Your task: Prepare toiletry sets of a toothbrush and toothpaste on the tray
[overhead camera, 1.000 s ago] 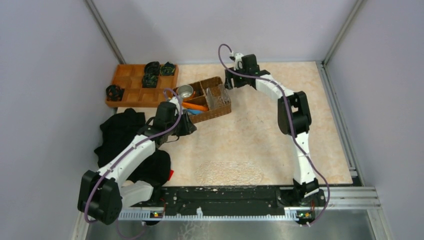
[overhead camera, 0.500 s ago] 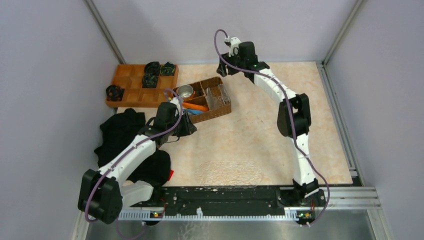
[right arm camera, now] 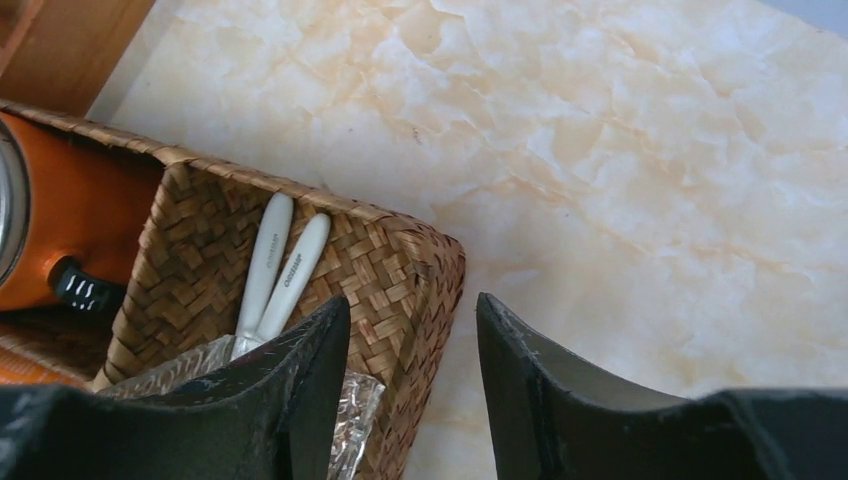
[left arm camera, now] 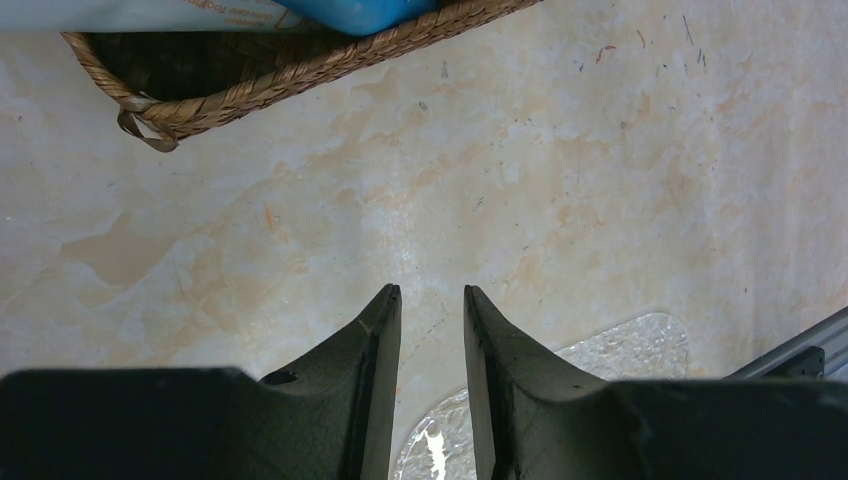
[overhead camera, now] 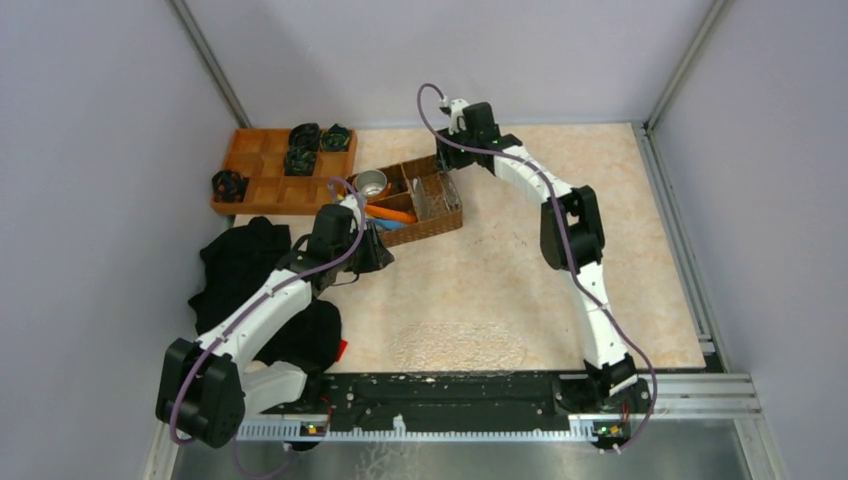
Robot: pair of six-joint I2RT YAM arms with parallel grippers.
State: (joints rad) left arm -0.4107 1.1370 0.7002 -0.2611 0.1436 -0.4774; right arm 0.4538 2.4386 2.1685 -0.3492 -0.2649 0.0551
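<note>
Two white toothbrushes (right arm camera: 280, 265) lie side by side in the end compartment of the brown wicker basket (overhead camera: 440, 222). My right gripper (right arm camera: 412, 298) hangs open over that basket's corner (right arm camera: 420, 270), one finger inside the wall and one outside, holding nothing. In the top view the right gripper (overhead camera: 446, 163) sits at the basket's far right end. A blue toothpaste tube (left arm camera: 360, 12) shows in the basket's near end. My left gripper (left arm camera: 430, 290) is open by a narrow gap, empty, above bare table just in front of the basket. The clear bumpy tray (overhead camera: 458, 346) lies near the front edge.
An orange mug (right arm camera: 70, 220) with a steel rim stands in the basket, with crinkly clear plastic (right arm camera: 355, 420) under my right fingers. An orange wooden compartment tray (overhead camera: 270, 175) with black items sits at the far left. A black cloth (overhead camera: 250, 275) lies beside the left arm.
My right arm has swung left toward the basket's far corner and its jaws have narrowed somewhat. The left arm has not moved.
</note>
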